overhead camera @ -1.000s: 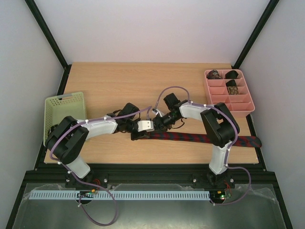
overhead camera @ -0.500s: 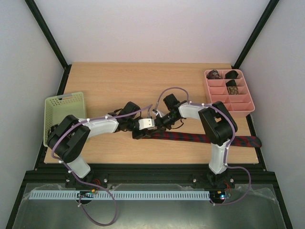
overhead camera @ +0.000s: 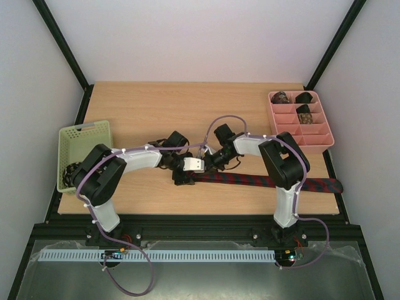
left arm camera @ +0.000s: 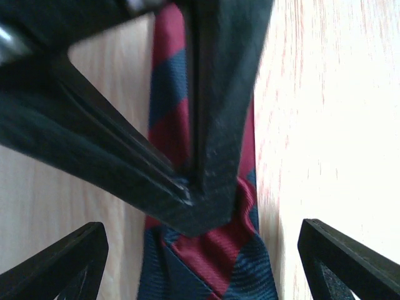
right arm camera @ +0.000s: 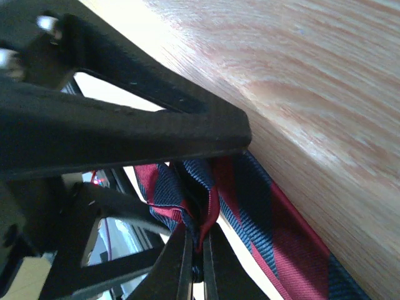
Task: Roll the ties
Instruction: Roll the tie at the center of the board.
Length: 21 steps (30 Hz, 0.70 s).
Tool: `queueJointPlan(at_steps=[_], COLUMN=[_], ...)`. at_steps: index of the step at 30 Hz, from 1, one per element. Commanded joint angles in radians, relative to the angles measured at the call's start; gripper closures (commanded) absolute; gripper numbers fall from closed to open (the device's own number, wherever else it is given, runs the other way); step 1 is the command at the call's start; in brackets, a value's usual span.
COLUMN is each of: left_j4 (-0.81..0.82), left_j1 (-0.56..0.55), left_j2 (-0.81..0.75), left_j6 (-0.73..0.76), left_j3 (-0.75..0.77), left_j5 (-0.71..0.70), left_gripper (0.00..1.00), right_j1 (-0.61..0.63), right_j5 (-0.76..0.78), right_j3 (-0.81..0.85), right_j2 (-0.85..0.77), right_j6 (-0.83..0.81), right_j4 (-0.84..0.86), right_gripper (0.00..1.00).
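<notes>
a dark red tie point(overhead camera: 269, 181) with navy stripes was laid flat along the near part of the bench point(overhead camera: 144, 106). its length ran from the middle out to the right, and its broad end reached the right edge. its left end was gathered into a small fold at the middle of the bench, where both arms were brought together.

the right claw point(right arm camera: 199, 247) was closed on that fold. in the right wrist view its two tips were pressed together, with a pinch of striped cloth caught between them. the left claw point(left arm camera: 202, 225) was held open just beside it. its fingers point(left arm camera: 65, 265) were spread wide to either side of the tie and kept apart from the cloth. in the left wrist view the right claw's tips were seen between them, clamped on the fold, with the striped strip running away beyond.

a pink divided tray point(overhead camera: 325, 140) was set at the far right of the bench, well apart from the flat tie. several coiled ties point(overhead camera: 305, 97) were held in its far compartments, and the near compartments were seen bare. a pale green basket point(overhead camera: 84, 134) was placed at the left edge of the bench. something dark was seen in its near end, too small to be made out.
</notes>
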Motion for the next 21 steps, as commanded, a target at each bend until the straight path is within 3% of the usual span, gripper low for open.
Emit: queueJointPlan(at_steps=[1,6,10,15,18,21], left_j4=[-0.087,-0.104,-0.093,-0.08,-0.068,-0.065], left_j1=[-0.009,-0.032,-0.033,-0.031,-0.028,0.001], left_j2=[0.023,0.066,0.045,0.015,0.005,-0.036], left_j6=[0.071,0.063,0.082,0.112,0.108,0.088], left_j3=[0.005,0.025,-0.003,-0.042,-0.051,-0.05], left_j5=[-0.028,-0.087,-0.095,-0.1,-0.099,-0.028], left_gripper=[0.14,0.25,0.53,0.74,0.72,0.48], right_j1=[-0.014,-0.019,-0.019,-0.02,-0.02,-0.02], right_j5=[-0.034,-0.059,-0.071,-0.072,-0.012,0.039], right_j3=[-0.004,0.001,0.004,0.019,0.023,0.027], right_j2=[0.017,0.024,0.019,0.017,0.038,0.077], right_j6=[-0.011,-0.021,-0.024,-0.045,-0.081,-0.098], right_j4=[-0.023,-0.036,-0.047,-0.087,-0.112,-0.123], right_gripper=[0.99,0.99,0.98,0.98,0.99,0.99])
